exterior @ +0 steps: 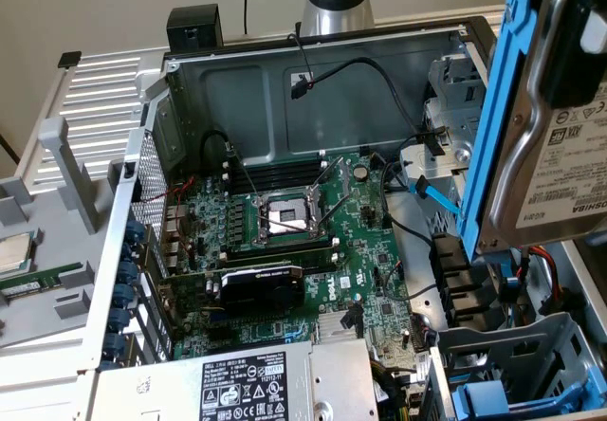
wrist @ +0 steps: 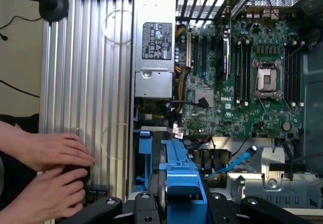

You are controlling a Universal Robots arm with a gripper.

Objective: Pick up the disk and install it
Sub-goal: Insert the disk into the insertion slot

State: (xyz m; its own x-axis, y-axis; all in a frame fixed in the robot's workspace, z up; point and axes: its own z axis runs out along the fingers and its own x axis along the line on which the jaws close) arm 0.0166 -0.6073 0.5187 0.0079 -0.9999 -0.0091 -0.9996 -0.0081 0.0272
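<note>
The disk (exterior: pixel 569 174) hangs upright, high over the open computer case (exterior: pixel 190 89) at the exterior view's right. It is a silver-grey drive with a white label, clipped in a blue carrier (exterior: pixel 493 127). A dark finger (exterior: pixel 577 51) presses on its upper part. In the wrist view my gripper (wrist: pixel 181 204) is shut on the disk, and the blue carrier's edge (wrist: pixel 182 183) shows between the two black fingers. Below it lie the metal drive bay (wrist: pixel 267 178) and a blue cable (wrist: pixel 229 164).
The motherboard (exterior: pixel 285 241) with its open CPU socket (exterior: pixel 289 217) fills the case floor. A power-supply box (exterior: pixel 256 383) sits at the front. A blue drive slot (exterior: pixel 512 397) is at the front right. A person's hands (wrist: pixel 45 173) rest on the ribbed table (wrist: pixel 96 82).
</note>
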